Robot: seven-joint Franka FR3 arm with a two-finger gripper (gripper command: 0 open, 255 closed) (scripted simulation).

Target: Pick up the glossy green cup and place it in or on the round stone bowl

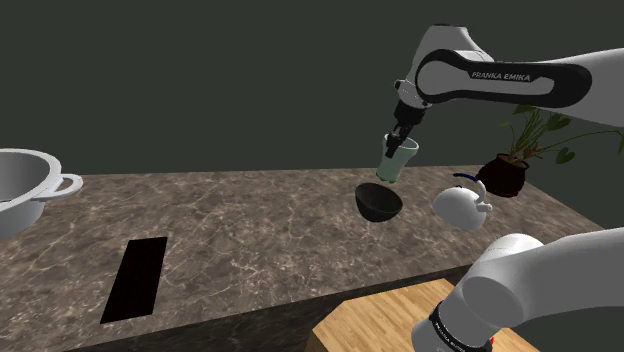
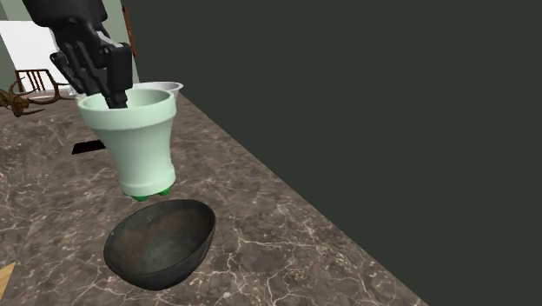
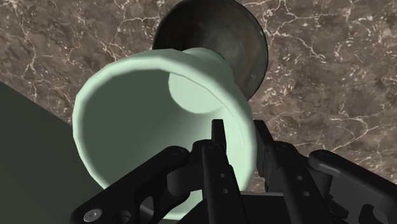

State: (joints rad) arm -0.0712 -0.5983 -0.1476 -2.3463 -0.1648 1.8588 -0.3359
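Note:
A pale green cup (image 1: 395,161) hangs tilted in the air, its rim clasped by my gripper (image 1: 399,142), one finger inside and one outside the wall. In the second exterior view the cup (image 2: 139,143) hovers just above the dark round bowl (image 2: 161,242), not touching it. The bowl (image 1: 379,201) rests on the marble counter. Along the gripper (image 3: 238,149) I look into the cup (image 3: 140,121), with the bowl (image 3: 219,38) directly beyond its base.
A white teapot-like vessel (image 1: 461,205) and a potted plant (image 1: 508,170) stand to the shoulder view's right of the bowl. A white colander (image 1: 25,188) sits at the far left, a black rectangle (image 1: 136,277) on the counter near it. Dark wall behind.

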